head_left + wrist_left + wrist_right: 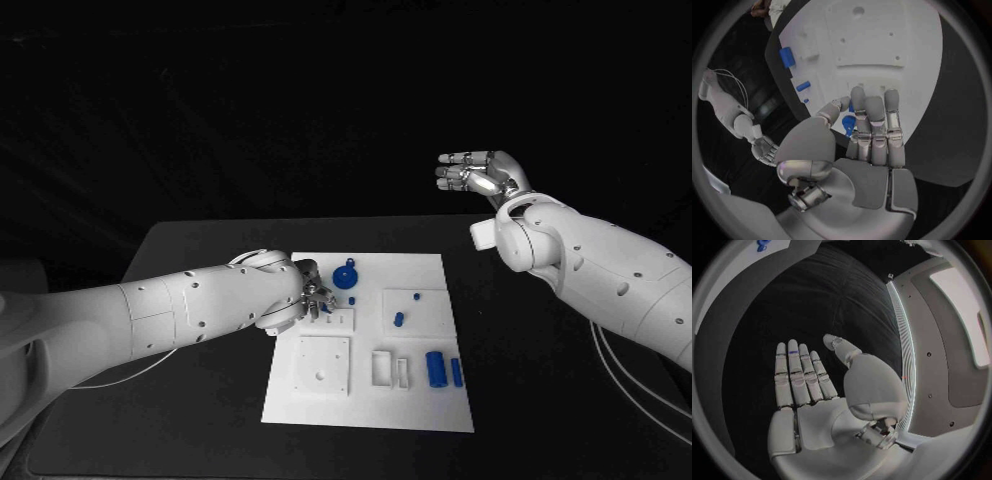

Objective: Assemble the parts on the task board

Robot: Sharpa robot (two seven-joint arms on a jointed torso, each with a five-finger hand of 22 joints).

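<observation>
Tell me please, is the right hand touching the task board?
Apart: the head view shows the right hand raised beyond the table's far edge, well clear of the task board.

Left hand [315,300] sits low over task board [426,400] upper-left area, arm crossing table [202,245] from the left, blocking access from that side. Round blue part [345,276] just beside its fingers. Board's right half crowded: small pegs [400,319], cylinder on its side, bar [457,372], white frame [385,366]. Near edge of board bare. Right hand [479,175] raised, fingers apart, well behind the table's far edge; black table strip right of board open.
</observation>
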